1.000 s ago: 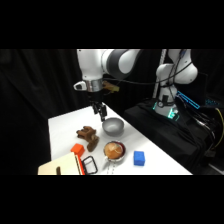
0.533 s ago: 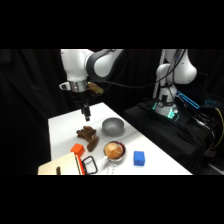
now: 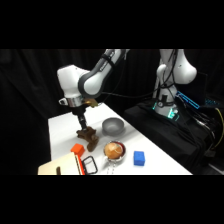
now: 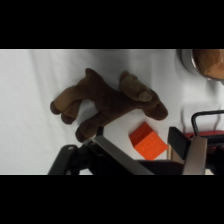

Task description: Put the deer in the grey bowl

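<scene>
Where gripper (image 3: 81, 128) hangs, lumpy, seemingly plush deer (image 4: 107, 102), smooth grey bowl (image 3: 113, 127)

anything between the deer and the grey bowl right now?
No. In the side view only bare white table separates the deer from the grey bowl.

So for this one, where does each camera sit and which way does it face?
Side view: fixed beside the white table, looking across and down; shows the arm and gripper.
Wrist view: on the arm's wrist, looking down past the gripper; black linkage shows.
Shared: dark-brown lumpy toy deer, small orange block.
</scene>
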Robot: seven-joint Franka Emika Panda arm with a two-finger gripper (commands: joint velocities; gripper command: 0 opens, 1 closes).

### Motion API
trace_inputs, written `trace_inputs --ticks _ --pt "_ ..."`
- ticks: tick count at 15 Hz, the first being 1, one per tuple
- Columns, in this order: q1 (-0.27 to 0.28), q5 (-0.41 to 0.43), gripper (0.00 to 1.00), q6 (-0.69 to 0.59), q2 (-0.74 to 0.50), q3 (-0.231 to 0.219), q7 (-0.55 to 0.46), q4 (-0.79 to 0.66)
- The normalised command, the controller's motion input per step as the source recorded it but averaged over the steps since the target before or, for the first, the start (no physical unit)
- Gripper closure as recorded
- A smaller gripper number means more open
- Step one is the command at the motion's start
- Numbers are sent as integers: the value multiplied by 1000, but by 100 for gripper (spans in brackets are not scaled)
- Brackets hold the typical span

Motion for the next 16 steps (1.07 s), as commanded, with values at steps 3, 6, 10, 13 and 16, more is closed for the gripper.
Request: trace_inputs --ticks 3,6,10,13,16 --pt "-94 84 0 151 283 24 94 221" --pt "-75 92 0 156 241 44 72 155" --pt "-63 101 0 157 224 70 62 171" --pt "-78 95 1 108 193 79 34 209" --pt "-78 84 32 83 137 74 24 186"
